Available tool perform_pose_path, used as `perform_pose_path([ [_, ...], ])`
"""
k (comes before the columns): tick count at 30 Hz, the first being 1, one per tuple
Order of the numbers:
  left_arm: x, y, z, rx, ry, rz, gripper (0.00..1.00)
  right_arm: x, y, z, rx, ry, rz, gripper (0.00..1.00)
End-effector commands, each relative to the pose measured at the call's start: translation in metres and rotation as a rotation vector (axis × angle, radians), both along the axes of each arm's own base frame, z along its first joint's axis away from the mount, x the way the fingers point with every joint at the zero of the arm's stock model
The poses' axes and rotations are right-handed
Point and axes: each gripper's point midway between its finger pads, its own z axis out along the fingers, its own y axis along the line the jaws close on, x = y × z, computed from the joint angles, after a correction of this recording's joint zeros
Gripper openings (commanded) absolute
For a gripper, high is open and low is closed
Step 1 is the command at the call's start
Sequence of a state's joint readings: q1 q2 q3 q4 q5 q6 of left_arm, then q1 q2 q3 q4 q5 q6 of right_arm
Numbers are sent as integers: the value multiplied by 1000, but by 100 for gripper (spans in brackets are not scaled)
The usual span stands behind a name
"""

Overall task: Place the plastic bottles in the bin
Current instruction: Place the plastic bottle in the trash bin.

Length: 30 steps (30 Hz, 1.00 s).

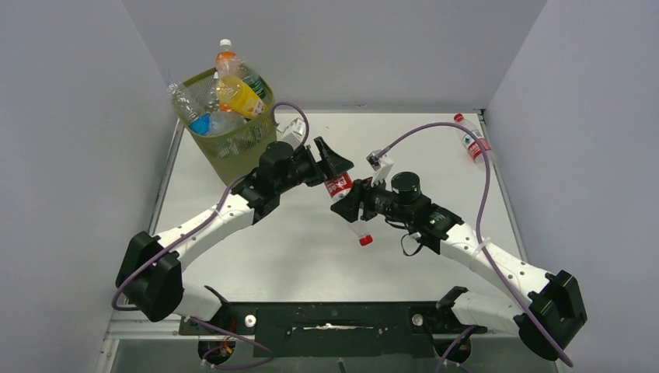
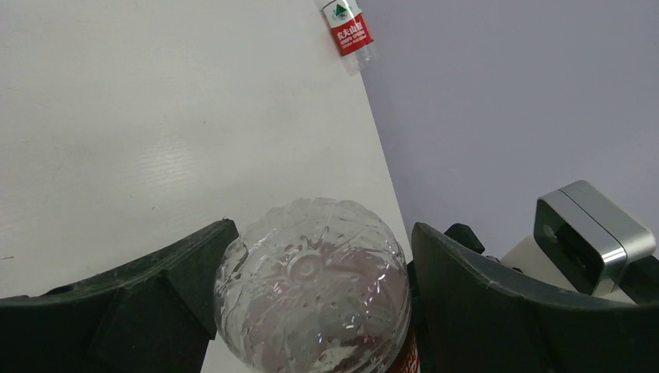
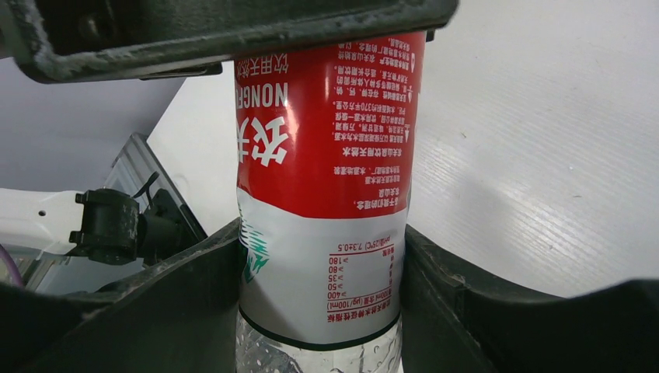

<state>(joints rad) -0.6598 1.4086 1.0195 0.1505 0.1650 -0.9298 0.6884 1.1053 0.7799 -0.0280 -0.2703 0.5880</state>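
A clear plastic bottle with a red and white label point(image 1: 339, 186) hangs above the table's middle, red cap point(image 1: 364, 240) pointing down toward me. My right gripper point(image 1: 351, 202) is shut on its label point(image 3: 326, 155), one finger pressed on each side. My left gripper point(image 1: 330, 167) is open, and its jaws stand either side of the bottle's base point(image 2: 311, 287), with a thin gap on the right side. The olive-green mesh bin point(image 1: 233, 144) stands at the back left, just behind my left wrist, with several bottles point(image 1: 233, 89) heaped above its rim.
Another red-labelled bottle point(image 1: 472, 142) lies at the table's back right edge by the wall; it also shows in the left wrist view point(image 2: 348, 27). Grey walls close in the table on three sides.
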Motion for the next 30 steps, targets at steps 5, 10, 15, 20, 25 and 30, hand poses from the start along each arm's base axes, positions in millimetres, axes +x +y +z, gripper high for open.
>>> perform_pose_path([
  [5,8,-14,27,-7,-63,-3,61,4,7,39,72,-114,1,53],
  [10,9,-15,25,12,-58,3,49,3,5,38,65,-115,-3,54],
  [15,9,-14,23,34,-56,5,32,3,4,34,61,-111,-7,55],
  [20,10,-14,24,47,-61,8,27,3,4,34,60,-111,-8,59],
  [25,11,-14,26,69,-74,13,22,4,5,33,57,-109,-9,60],
  [30,13,-13,28,78,-83,21,21,6,6,32,55,-108,-8,60],
])
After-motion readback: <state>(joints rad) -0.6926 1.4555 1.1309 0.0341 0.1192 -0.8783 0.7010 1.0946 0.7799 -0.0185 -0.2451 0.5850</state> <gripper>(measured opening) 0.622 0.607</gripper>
